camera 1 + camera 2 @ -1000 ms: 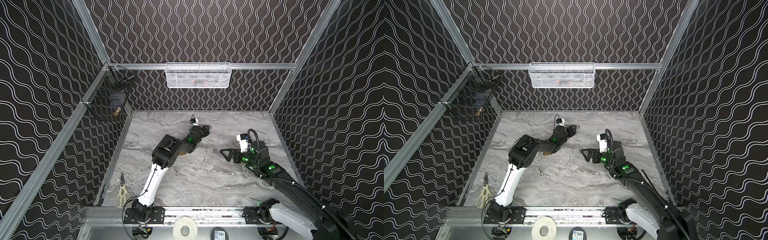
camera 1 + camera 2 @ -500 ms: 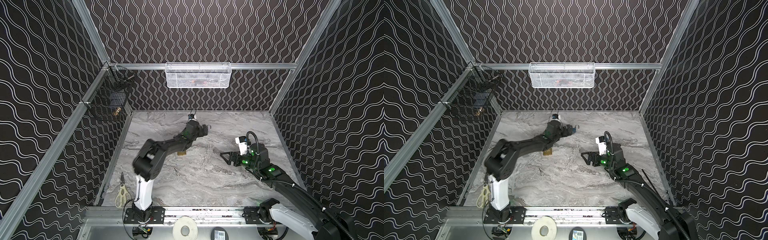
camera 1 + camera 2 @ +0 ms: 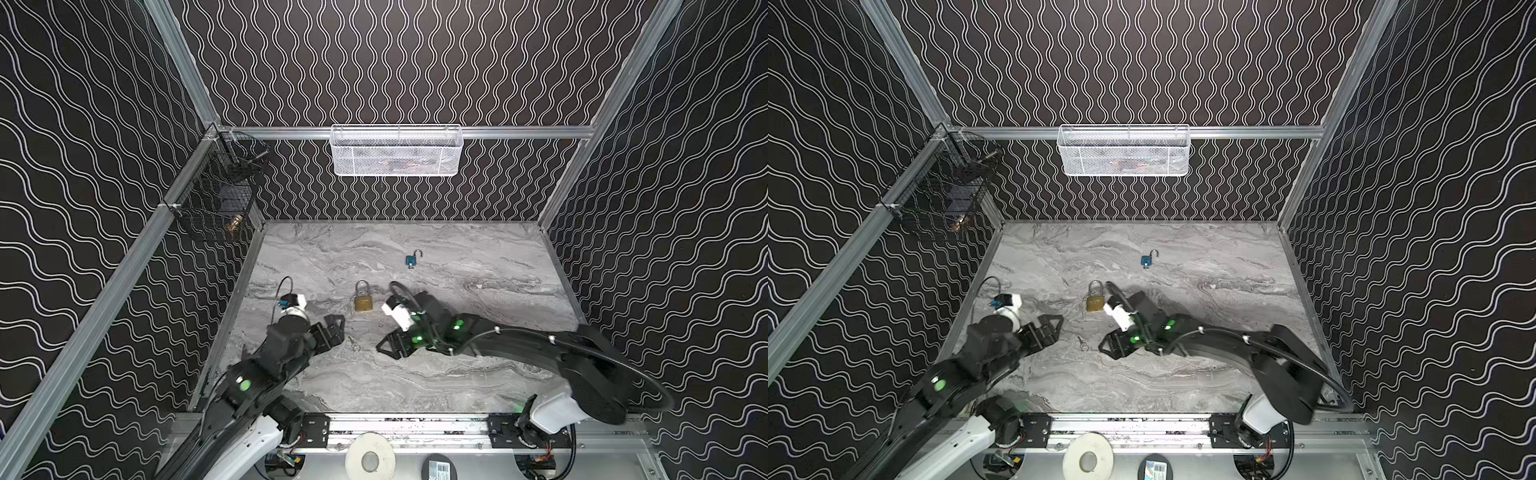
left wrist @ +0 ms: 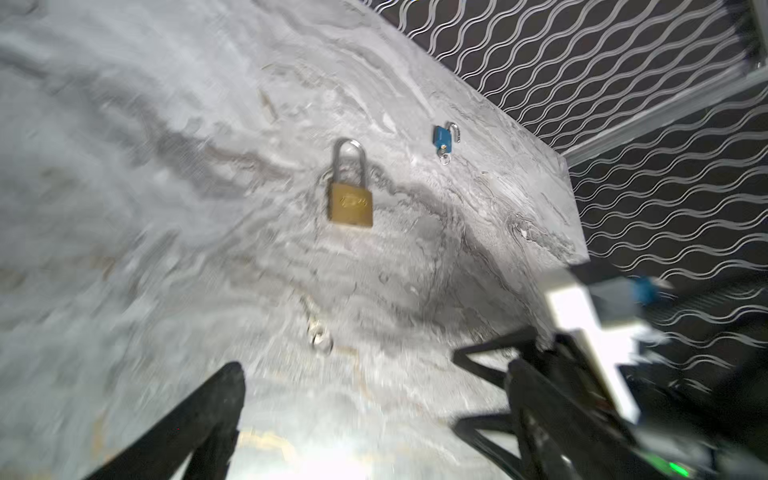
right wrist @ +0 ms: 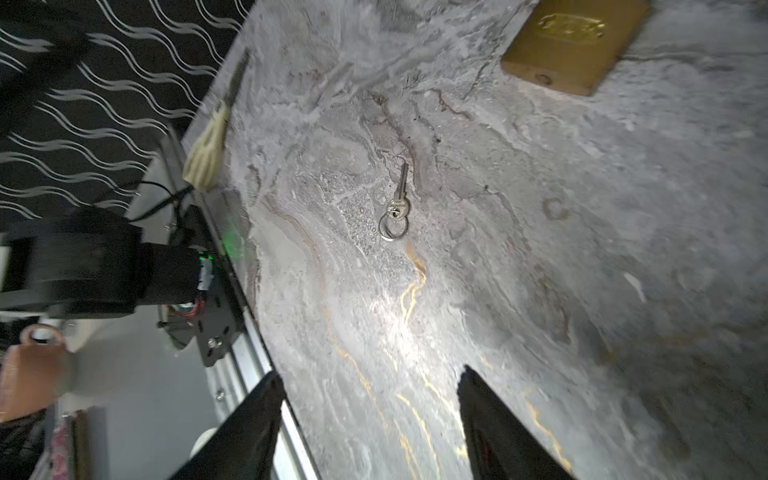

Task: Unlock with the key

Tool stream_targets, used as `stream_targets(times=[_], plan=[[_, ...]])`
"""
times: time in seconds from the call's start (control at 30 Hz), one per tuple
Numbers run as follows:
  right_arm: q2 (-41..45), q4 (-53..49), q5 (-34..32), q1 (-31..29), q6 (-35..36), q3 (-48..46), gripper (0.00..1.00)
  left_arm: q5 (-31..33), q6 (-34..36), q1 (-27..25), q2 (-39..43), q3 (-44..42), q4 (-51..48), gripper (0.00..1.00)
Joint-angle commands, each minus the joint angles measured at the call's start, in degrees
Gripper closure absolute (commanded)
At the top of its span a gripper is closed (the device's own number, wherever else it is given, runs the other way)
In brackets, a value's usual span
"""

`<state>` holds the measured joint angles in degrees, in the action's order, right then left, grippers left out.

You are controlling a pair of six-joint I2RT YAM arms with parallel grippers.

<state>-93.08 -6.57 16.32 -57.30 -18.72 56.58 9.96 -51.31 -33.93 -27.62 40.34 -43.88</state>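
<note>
The left gripper (image 3: 336, 330) is spread and empty at the near left. Just right of it, the key (image 3: 354, 344) lies loose on the table (image 3: 478, 374). Beyond it the brass padlock (image 3: 363, 297) lies flat with its shackle shut. The right gripper (image 3: 386, 349) has its fingers apart and holds nothing. Farther off, a small blue padlock (image 3: 411, 260) lies open. By my reading, only the brass padlock remains to be done: grasping, inserting and turning the key.
</note>
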Motion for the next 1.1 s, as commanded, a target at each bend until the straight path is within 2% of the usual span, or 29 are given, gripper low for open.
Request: stream_targets(times=[0.0, 0.1, 0.23, 0.33, 0.63, 0.8, 1.07], plan=[[-6.9, -11.7, -9.4, -3.1, 6.3, 8.2, 0.32, -1.9, -4.6, 0.0, 1.1, 4.3, -16.5, 0.01], [-13.7, -16.3, -12.0, -4.6, 8.5, 15.5, 0.34, -1.0, -3.3, 0.0, 1.8, 10.5, -20.6, 0.01], [-21.7, -21.4, -10.6, -5.1, 9.8, 24.0, 0.37, 4.9, -1.4, -0.1, 4.2, 19.2, -26.0, 0.01], [-26.3, -26.3, -14.1, -5.8, 10.7, 29.8, 0.39, 8.1, 0.4, -0.1, 4.0, 22.9, -30.1, 0.01], [-32.7, -31.8, -20.0, -7.9, 12.5, 38.9, 0.41, 9.2, -1.2, -0.3, 8.8, 18.5, -26.0, 0.01], [-36.1, -34.4, -24.0, -9.3, 12.6, 43.0, 0.44, 11.2, -2.4, -1.0, 10.2, 18.5, -27.1, 0.01], [-37.5, -35.3, -26.8, -9.9, 11.7, 43.7, 0.57, 13.1, -4.8, -2.4, 12.4, 17.9, -27.0, 0.01]])
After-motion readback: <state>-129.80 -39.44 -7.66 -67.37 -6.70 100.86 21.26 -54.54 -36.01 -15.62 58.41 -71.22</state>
